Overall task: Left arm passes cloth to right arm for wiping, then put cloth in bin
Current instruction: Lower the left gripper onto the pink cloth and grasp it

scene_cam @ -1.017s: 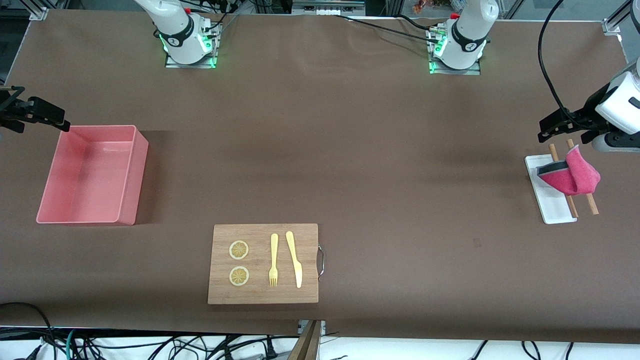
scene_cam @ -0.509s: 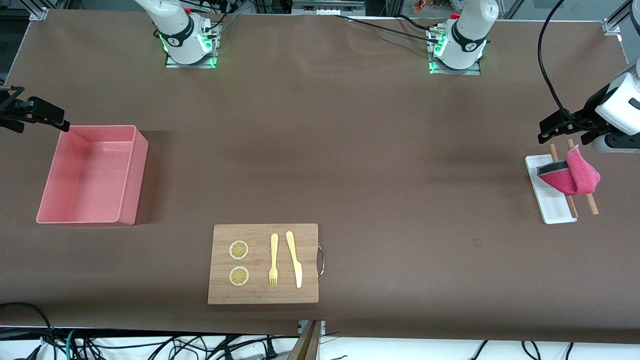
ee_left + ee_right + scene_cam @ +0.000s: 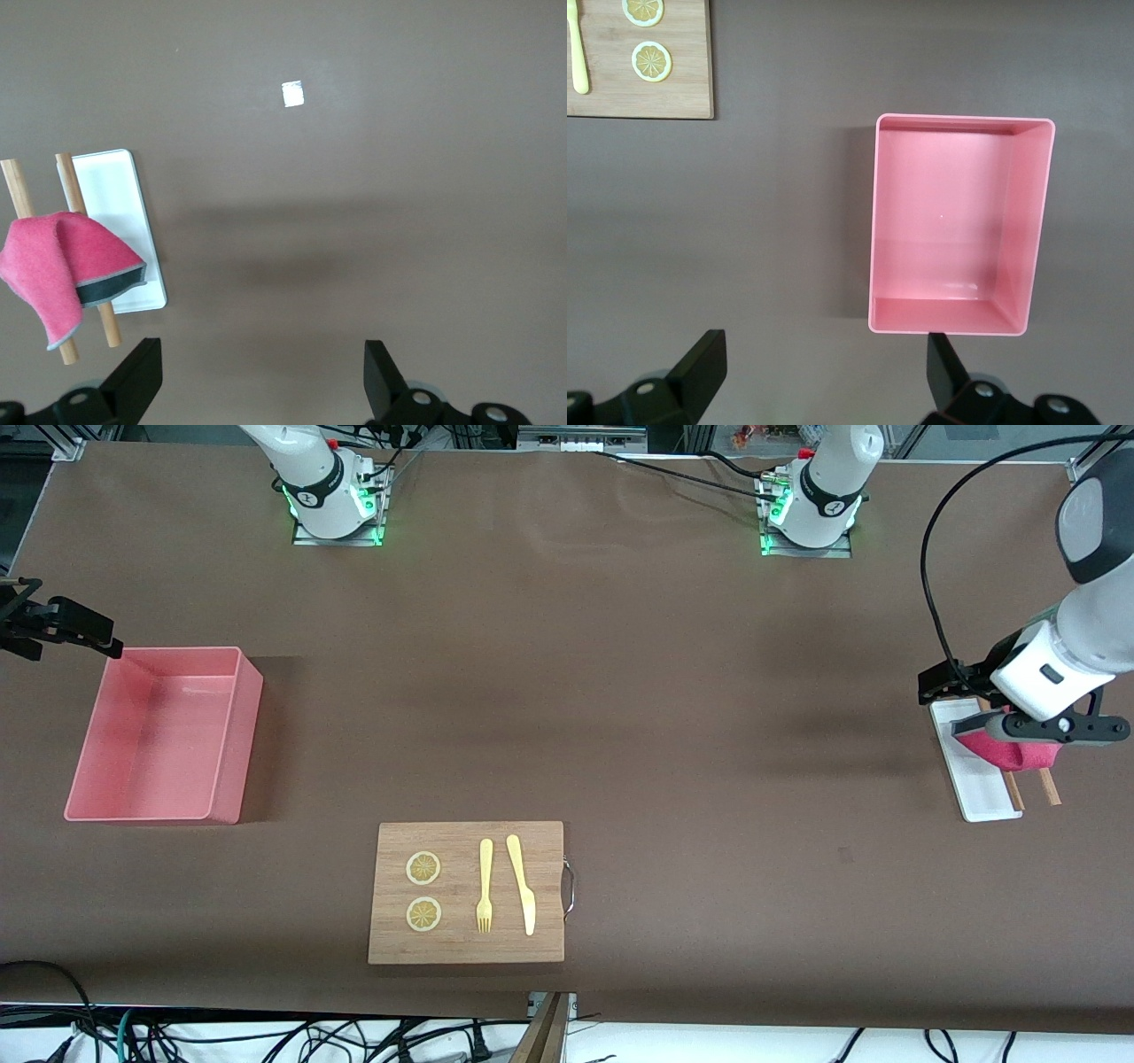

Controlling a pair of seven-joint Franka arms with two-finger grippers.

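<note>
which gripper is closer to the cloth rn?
Left. The left gripper is open, up over the cloth on its two wooden sticks. The right gripper waits open by the bin.

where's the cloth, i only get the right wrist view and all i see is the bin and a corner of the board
observer: the cloth lies draped over two wooden sticks and a white tray, at the left arm's end of the table.
operator: has the left gripper got it
observer: no, the left gripper hangs open and empty, and the cloth is not between its jaws.
operator: what else is on the board
observer: a yellow knife lies beside the fork on the cutting board.
</note>
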